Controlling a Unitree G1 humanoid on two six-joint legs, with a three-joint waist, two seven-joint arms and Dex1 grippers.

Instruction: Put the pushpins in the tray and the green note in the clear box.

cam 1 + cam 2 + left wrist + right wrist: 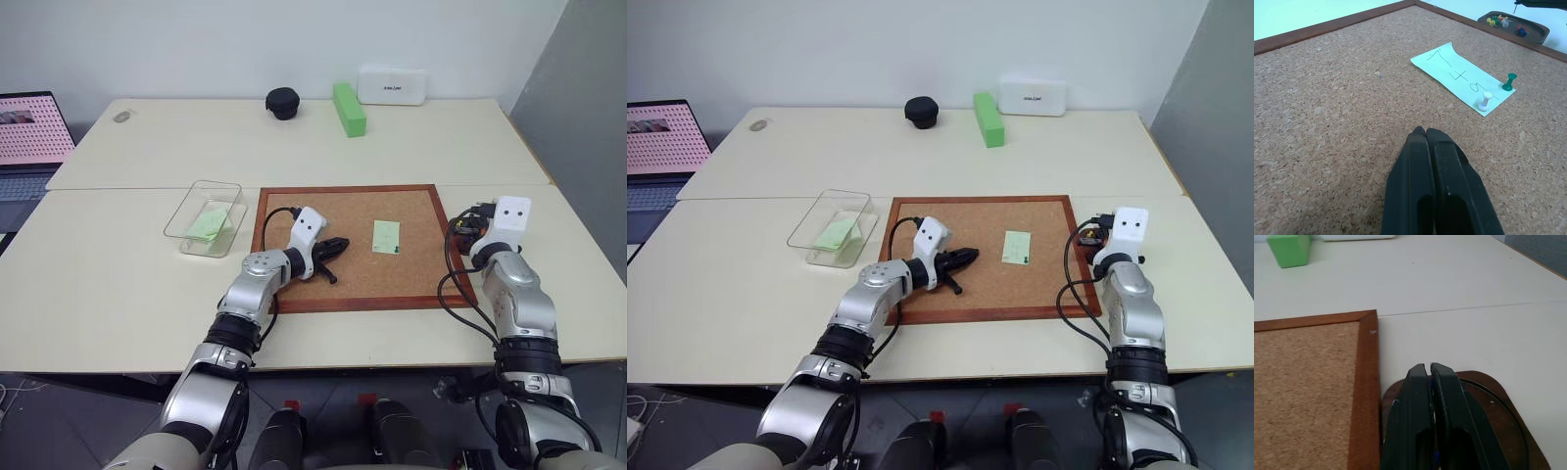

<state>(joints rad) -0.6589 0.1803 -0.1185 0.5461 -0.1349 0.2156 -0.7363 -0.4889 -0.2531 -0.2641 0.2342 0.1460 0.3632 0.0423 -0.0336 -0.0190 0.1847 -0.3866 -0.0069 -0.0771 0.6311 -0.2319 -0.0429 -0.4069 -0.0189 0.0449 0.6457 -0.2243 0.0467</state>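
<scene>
On the corkboard (323, 264) — green note (1462, 77), two pushpins (1486, 101), closed left tool (1426, 134).

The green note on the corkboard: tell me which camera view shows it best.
The left wrist view. There the green note is close, with its handwriting readable and a white pushpin and a green pushpin standing in one end. Both eye views show it as a small pale slip on the corkboard. The right wrist view catches the corkboard's corner.

Office-like room: pale desks (294, 147), laptop (29, 147), corkboard (358, 245).
</scene>
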